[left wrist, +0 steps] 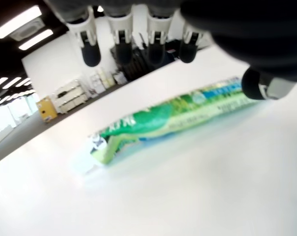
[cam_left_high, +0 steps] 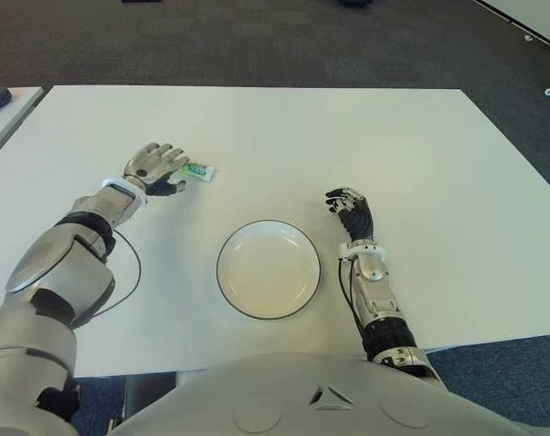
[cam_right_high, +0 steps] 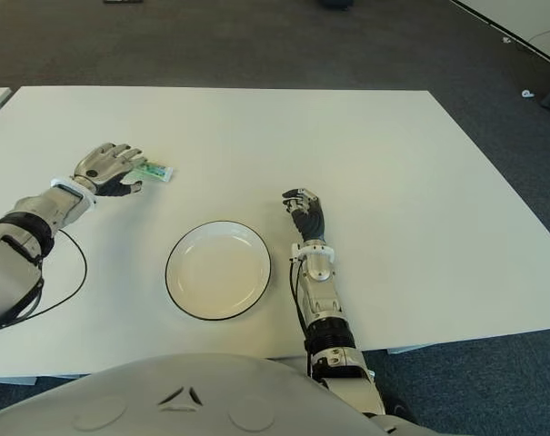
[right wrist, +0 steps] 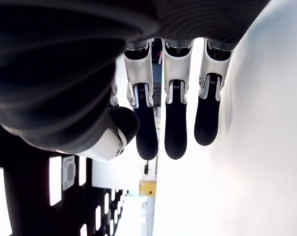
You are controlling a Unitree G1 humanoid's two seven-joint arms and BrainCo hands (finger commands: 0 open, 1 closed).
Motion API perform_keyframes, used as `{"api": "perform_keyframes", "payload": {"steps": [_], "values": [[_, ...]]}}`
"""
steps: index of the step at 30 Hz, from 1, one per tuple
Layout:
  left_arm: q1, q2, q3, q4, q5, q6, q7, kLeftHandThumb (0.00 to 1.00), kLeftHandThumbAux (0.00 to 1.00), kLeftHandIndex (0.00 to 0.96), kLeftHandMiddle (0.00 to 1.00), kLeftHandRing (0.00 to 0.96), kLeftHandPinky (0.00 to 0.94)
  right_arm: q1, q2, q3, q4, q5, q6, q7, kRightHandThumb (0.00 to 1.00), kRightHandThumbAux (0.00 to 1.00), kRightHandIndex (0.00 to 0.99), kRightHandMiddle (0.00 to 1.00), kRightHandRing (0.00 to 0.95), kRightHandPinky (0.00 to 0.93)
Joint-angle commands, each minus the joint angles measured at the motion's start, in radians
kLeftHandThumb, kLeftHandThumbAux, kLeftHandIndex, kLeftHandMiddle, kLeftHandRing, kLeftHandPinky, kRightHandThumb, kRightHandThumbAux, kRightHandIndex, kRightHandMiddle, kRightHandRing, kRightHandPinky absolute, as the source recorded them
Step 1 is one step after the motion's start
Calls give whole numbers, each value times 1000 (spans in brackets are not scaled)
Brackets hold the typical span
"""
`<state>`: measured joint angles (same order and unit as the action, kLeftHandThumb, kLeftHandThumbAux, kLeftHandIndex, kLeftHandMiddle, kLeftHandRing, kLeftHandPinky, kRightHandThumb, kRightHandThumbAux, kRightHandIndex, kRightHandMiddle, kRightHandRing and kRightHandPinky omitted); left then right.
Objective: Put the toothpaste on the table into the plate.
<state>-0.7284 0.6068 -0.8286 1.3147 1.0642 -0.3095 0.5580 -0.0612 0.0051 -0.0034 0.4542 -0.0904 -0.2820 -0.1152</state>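
A green and white toothpaste tube (cam_left_high: pixel 200 170) lies flat on the white table (cam_left_high: pixel 347 136), at the left. My left hand (cam_left_high: pixel 161 166) hovers over the tube's near end with its fingers spread. In the left wrist view the fingertips (left wrist: pixel 91 51) stand above the tube (left wrist: pixel 168 120) and the thumb sits beside its far end, nothing closed around it. A white plate (cam_left_high: pixel 268 272) with a dark rim sits empty at the front middle. My right hand (cam_left_high: pixel 350 209) shows just right of the plate, its fingers relaxed and holding nothing.
A second white table's corner (cam_left_high: pixel 2 113) with a dark object on it shows at the far left. Grey carpet (cam_left_high: pixel 256 45) lies beyond the table. A black cable (cam_left_high: pixel 129 268) loops beside my left forearm.
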Motion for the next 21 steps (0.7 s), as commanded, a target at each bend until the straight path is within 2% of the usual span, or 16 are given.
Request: {"api": "perform_keyframes", "payload": {"steps": [1,7,14,21], "values": [[-34,18,-76,10,69,-41,-48,507,181,0,0,0,0,5,6,-1,-7,2,0,-7,709,732,419,421,413,426],[-50,22,-134,20,109,-62,-99,487,185,0,0,0,0,10,9,-1,-13,2,1,-9,709,732,419,420,413,429],[-48,19,-178,34,130,-65,-98,479,192,0,0,0,0,15,11,-2,-20,7,-6,-5,709,732,420,420,411,425],[-39,11,-218,55,146,-41,-141,480,203,0,0,0,0,23,11,-4,-30,5,-2,-7,709,732,420,420,414,432]]}}
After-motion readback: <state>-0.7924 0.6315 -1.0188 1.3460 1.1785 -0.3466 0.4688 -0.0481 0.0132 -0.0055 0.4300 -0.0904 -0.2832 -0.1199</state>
